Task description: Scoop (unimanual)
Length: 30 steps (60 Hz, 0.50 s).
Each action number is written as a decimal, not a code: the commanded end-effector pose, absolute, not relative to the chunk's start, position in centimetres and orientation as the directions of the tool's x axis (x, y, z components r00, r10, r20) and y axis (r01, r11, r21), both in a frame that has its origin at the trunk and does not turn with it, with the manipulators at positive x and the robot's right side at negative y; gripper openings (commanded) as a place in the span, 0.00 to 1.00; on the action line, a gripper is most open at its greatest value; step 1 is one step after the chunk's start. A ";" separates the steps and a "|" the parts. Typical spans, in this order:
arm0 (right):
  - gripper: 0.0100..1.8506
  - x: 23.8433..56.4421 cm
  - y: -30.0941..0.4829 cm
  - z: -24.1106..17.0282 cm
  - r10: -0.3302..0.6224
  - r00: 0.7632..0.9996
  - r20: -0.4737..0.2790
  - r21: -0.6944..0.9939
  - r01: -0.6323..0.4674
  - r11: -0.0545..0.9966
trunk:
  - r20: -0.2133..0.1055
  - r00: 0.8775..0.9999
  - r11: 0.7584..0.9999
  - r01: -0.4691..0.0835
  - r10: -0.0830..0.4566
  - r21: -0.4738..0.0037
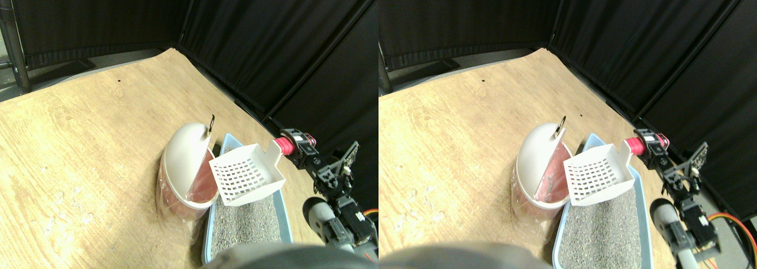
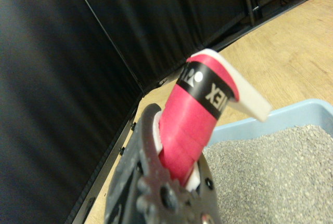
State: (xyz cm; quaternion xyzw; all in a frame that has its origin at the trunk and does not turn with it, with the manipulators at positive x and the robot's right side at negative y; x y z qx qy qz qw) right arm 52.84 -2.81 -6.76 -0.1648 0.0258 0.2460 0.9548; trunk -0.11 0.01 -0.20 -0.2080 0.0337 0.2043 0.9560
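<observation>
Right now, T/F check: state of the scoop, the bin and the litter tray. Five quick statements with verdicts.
1. The gripper holds the white slotted scoop by its pink-wrapped handle. True.
2. The scoop lies flat in the litter. False: it is lifted above the blue litter tray, next to the bin's opening.
3. The white bin has its swing lid tipped, showing a pink inside. True.
4. The tray is empty. False: grey litter fills it.
5. The bin stands to the right of the tray in the stereo pair view. False: it stands to the tray's left, on the wooden floor.
</observation>
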 end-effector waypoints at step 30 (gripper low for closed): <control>0.03 52.2 -12.8 -8.4 0.202 0.973 0.111 0.007 -0.204 0.979 | -0.098 0.970 0.926 -0.240 0.221 -0.291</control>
